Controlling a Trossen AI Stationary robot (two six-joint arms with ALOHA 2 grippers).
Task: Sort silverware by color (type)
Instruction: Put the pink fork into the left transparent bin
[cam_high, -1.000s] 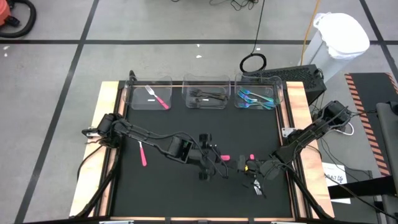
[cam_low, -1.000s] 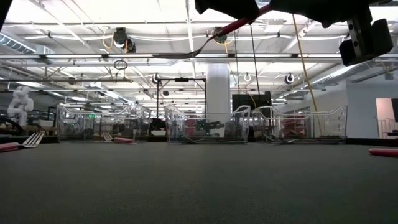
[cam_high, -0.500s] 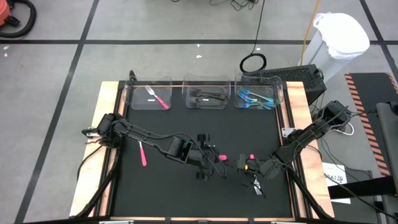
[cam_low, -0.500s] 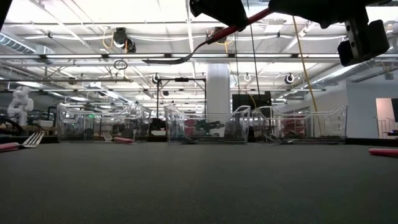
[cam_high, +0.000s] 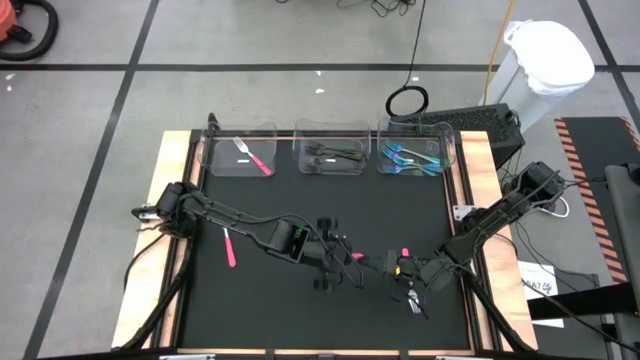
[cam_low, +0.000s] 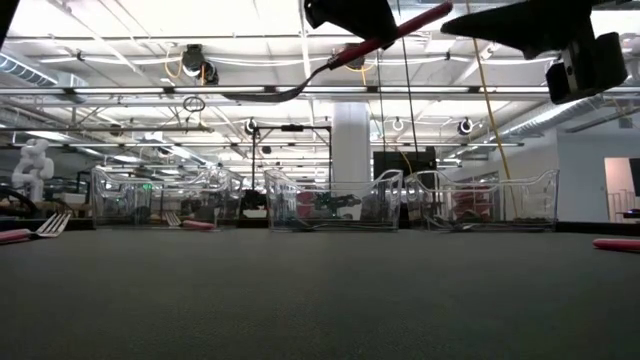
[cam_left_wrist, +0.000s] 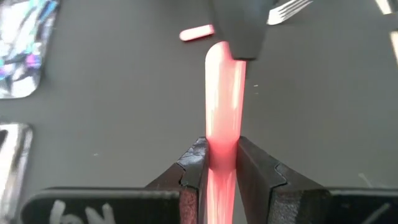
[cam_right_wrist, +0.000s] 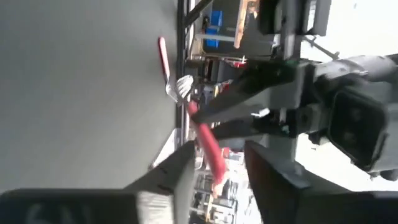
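Silverware piece, a pink-handled fork (cam_left_wrist: 221, 124), sits pinched in the left gripper (cam_left_wrist: 221, 163) above the mat's near middle, its head visible. The right gripper (cam_right_wrist: 217, 163) has fingers parted around the handle, contact unclear

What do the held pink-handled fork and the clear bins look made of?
The pink-handled fork held in the left pincer: handle looks like glossy, slightly translucent plastic; the head looks like metal. The clear rectangular bins: see-through, thin-walled, likely plastic.
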